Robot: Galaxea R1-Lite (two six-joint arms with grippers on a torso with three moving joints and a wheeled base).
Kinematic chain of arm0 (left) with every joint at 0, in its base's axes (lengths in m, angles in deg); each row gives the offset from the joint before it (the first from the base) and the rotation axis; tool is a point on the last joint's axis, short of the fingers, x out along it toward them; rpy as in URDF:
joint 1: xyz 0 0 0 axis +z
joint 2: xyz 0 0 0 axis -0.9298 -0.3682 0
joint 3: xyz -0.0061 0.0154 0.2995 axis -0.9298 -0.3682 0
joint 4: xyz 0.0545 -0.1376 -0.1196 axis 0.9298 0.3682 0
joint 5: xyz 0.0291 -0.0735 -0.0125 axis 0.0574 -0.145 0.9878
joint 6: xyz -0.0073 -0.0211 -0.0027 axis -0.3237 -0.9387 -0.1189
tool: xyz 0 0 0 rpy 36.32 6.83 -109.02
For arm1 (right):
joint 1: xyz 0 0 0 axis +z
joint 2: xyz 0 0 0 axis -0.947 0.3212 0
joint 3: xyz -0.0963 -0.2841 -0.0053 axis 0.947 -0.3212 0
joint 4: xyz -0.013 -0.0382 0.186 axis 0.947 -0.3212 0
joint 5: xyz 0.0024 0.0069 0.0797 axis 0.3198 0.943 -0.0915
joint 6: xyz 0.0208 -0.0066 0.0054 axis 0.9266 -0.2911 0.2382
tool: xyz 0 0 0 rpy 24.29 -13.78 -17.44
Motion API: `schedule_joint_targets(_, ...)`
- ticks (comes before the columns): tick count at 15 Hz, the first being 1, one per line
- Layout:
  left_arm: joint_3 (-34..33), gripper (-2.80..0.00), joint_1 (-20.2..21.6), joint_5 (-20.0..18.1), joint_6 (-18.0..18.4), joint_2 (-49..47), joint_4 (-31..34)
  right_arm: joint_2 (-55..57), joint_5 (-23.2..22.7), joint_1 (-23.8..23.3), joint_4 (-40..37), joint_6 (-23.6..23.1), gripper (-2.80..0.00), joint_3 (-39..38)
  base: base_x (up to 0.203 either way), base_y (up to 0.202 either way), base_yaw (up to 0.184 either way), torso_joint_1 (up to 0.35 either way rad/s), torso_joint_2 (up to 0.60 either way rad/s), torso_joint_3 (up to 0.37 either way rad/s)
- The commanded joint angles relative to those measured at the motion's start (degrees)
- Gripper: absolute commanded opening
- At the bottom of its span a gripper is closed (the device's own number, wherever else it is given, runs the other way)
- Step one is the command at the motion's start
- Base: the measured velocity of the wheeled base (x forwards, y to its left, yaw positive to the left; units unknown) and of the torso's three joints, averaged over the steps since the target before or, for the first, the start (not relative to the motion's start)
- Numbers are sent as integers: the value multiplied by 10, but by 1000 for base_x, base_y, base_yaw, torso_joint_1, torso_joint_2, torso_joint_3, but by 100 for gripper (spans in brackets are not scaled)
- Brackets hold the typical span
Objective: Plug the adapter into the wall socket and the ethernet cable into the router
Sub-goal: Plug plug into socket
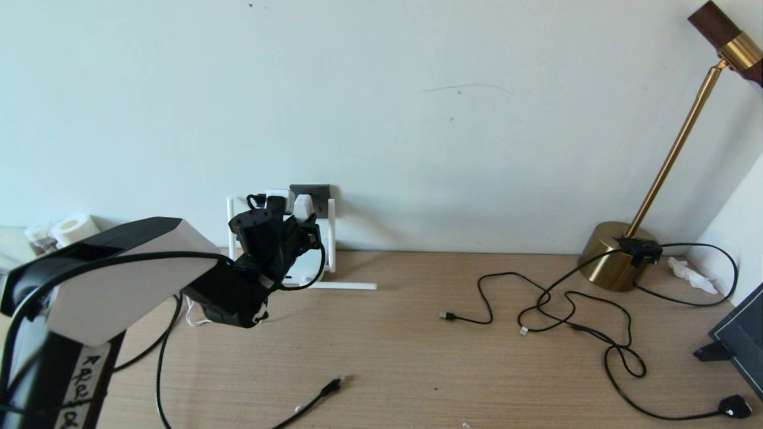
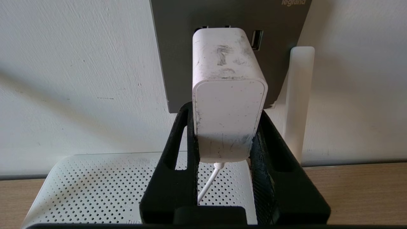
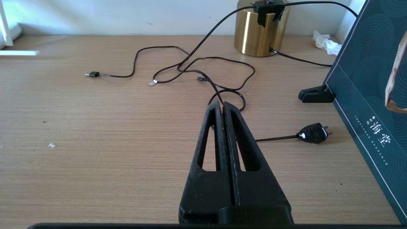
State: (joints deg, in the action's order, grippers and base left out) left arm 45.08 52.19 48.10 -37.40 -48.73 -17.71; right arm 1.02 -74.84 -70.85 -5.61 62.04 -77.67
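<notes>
My left gripper is shut on the adapter, a scuffed white block with a thin white cord hanging from its underside. The adapter's far end sits against the dark grey wall socket, with only slivers of its pins showing. In the head view the left gripper is up at the wall socket. Below it lies the white perforated router, one antenna standing beside the socket. The ethernet cable lies loose near the table's front edge. My right gripper hovers shut and empty over the table.
A brass lamp stands at the back right, with thin black USB cables sprawled before it. A black two-pin plug and a dark box sit at the right edge. One router antenna lies flat on the table.
</notes>
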Motion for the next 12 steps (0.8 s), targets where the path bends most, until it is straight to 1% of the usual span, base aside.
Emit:
schedule_joint_targets(1, -3, -280, -1, 1, 0, 4, -4, 1, 0, 0, 0, 0, -280, 0, 0, 0, 0, 0, 0, 0)
schedule_joint_targets(7, 2, -280, 1, 1, 0, 6, -2, 1, 0, 0, 0, 0, -280, 0, 0, 0, 0, 0, 0, 0)
schedule_joint_targets(12, 16, -280, 12, -3, 0, -6, 1, 1, 0, 0, 0, 0, -280, 0, 0, 0, 0, 0, 0, 0)
